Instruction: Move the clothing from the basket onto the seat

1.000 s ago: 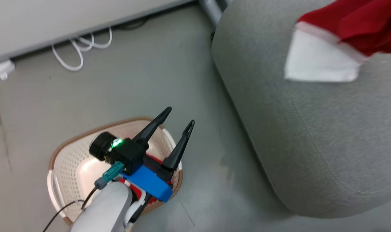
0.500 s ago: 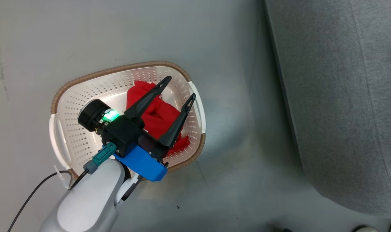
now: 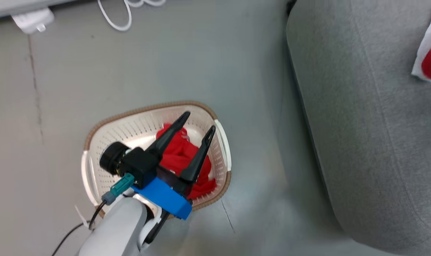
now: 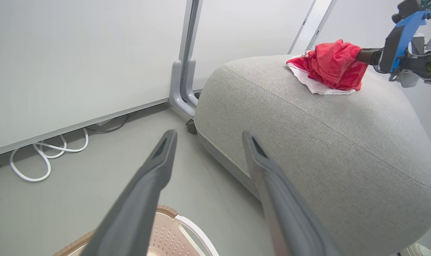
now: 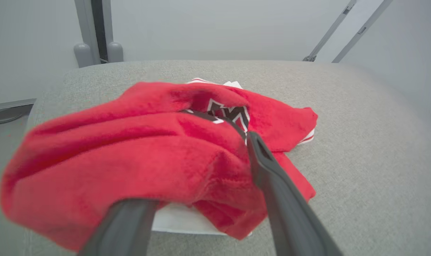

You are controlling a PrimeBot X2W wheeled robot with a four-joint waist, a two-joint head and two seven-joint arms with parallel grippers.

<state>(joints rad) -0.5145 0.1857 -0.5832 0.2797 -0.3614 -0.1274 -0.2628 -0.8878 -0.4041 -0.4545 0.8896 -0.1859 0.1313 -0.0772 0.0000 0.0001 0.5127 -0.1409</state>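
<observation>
Overhead, clothing [image 3: 181, 156] occupies the basket [image 3: 130, 131]; wrist-side, a garment [image 5: 130, 149] tops the seat [image 5: 361, 142].

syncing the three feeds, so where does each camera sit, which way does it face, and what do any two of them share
Head view: on the head, looking down at the floor, the basket and the seat; the left gripper and its pale forearm show.
Left wrist view: above the basket, facing the seat; its own open fingers show.
Right wrist view: over the seat, facing a red garment; its own fingers show.
Shared: both wrist views show that garment on the seat.
</observation>
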